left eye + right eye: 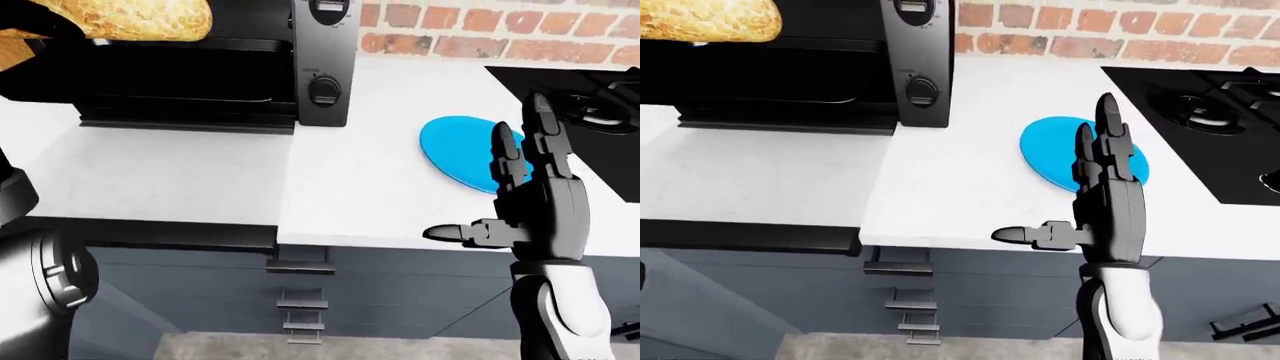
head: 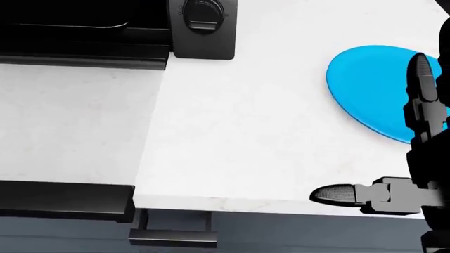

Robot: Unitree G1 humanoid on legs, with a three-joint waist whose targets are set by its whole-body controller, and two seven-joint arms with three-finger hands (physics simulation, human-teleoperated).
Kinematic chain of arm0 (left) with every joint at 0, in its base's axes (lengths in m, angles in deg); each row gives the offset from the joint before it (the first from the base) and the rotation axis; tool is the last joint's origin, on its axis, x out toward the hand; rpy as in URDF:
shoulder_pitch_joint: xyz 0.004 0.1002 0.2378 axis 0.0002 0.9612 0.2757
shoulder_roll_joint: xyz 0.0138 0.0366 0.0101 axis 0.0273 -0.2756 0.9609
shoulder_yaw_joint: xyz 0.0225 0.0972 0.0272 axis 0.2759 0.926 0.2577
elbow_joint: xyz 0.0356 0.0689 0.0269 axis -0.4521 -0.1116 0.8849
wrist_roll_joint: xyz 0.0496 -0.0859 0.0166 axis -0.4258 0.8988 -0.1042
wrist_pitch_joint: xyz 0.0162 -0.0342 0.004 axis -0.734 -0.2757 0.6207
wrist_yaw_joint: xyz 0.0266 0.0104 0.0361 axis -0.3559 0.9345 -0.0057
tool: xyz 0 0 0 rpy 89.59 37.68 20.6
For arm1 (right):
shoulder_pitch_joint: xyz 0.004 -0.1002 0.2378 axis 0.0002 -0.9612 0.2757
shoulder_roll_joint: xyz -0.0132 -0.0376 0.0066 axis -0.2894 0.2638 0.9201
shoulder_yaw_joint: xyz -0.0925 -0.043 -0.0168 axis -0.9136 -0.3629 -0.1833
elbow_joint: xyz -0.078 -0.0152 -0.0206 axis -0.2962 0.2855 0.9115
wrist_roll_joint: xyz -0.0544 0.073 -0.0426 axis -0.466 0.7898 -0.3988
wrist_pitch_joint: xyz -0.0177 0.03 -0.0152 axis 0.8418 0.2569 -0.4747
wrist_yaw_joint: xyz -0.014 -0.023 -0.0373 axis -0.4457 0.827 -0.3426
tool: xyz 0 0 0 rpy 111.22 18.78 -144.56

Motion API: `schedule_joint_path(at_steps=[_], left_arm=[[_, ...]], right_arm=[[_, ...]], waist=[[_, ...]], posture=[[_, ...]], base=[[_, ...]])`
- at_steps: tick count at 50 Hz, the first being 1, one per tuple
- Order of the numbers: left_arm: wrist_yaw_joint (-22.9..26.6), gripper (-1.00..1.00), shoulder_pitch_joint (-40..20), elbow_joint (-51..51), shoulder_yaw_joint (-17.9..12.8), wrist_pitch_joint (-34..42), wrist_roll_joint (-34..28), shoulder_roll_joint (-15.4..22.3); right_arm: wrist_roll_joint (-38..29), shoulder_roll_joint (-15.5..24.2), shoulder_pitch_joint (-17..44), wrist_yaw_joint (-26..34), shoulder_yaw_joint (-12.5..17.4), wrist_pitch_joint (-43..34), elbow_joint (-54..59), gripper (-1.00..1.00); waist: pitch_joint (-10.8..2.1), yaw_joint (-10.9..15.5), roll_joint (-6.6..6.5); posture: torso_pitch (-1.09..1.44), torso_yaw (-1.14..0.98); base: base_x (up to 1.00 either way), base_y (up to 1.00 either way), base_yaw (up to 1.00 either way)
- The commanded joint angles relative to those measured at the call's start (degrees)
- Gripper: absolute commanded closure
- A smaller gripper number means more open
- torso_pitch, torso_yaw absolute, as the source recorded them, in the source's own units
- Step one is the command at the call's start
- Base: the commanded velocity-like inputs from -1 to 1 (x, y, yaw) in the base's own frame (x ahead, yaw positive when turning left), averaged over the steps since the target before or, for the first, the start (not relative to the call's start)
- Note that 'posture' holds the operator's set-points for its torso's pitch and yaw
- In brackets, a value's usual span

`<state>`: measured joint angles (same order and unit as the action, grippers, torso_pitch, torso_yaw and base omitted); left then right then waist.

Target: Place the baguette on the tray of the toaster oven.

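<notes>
- The baguette sits high at the top left of the left-eye view, before the dark open mouth of the toaster oven, which stands at the bench's far edge.
- The left hand holding it is only partly in view, so I cannot tell its grip.
- The right hand is spread wide and holds nothing, above the bench's near edge, beside a blue plate.

The baguette is cut off by the top edge in both eye views, the left hand holding it shows only in part at the left-eye view's left edge, and the toaster oven loses its top.
</notes>
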<state>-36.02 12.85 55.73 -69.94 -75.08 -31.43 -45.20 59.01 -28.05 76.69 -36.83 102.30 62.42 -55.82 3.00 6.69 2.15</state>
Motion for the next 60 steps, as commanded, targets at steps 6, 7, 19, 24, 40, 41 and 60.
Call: schedule_joint_path(at_steps=[6,7,19,24,40,41,60], left_arm=[[-8.6,1.00,-1.8,5.8,-0.6,-6.0,0.9,1.5],[-10.0,1.00,-1.6,7.5,-0.4,-7.1,0.7,1.8],[-17.5,1.00,-6.8,20.4,1.5,-9.6,-1.4,0.3],[-19.6,1.00,-7.7,24.9,1.5,-10.6,-2.0,0.7],[-24.3,1.00,-9.7,34.2,2.3,-12.4,-2.6,0.6],[-24.6,1.00,-9.7,34.7,2.5,-12.4,-2.7,0.6],[-29.6,1.00,-14.5,44.8,4.4,-14.4,-4.1,-1.2]], right_arm=[[-0.6,0.2,0.9,-0.3,-0.2,2.0,-1.4,-1.00],[-0.6,0.1,0.8,-0.2,-0.4,2.2,-1.2,-1.00],[-0.4,0.3,0.7,0.2,0.2,2.5,-0.9,-1.00],[-0.3,0.3,0.4,0.3,0.4,2.9,-0.6,-1.00],[-0.9,0.1,0.5,0.1,-0.2,3.0,-0.5,-1.00],[-1.0,0.1,0.4,0.1,-0.3,3.2,-0.3,-1.00],[-1.1,0.0,0.2,0.3,-0.1,3.9,0.4,-1.00]], waist=[[-1.49,0.2,-0.63],[-1.56,0.2,-0.69],[-2.00,0.2,-0.67],[-2.10,-0.1,-0.79],[-2.37,-0.5,-0.92],[-2.38,-0.5,-0.92],[-2.48,-0.7,-0.78]], posture=[[0.00,0.17],[0.00,0.17],[0.00,0.17],[0.00,0.17],[0.00,0.17],[0.00,0.17],[0.00,0.17]], base=[[0.00,0.00,0.00],[0.00,0.00,0.00],[0.00,0.00,0.00],[0.00,0.00,0.00],[0.00,0.00,0.00],[0.00,0.00,0.00],[0.00,0.00,0.00]])
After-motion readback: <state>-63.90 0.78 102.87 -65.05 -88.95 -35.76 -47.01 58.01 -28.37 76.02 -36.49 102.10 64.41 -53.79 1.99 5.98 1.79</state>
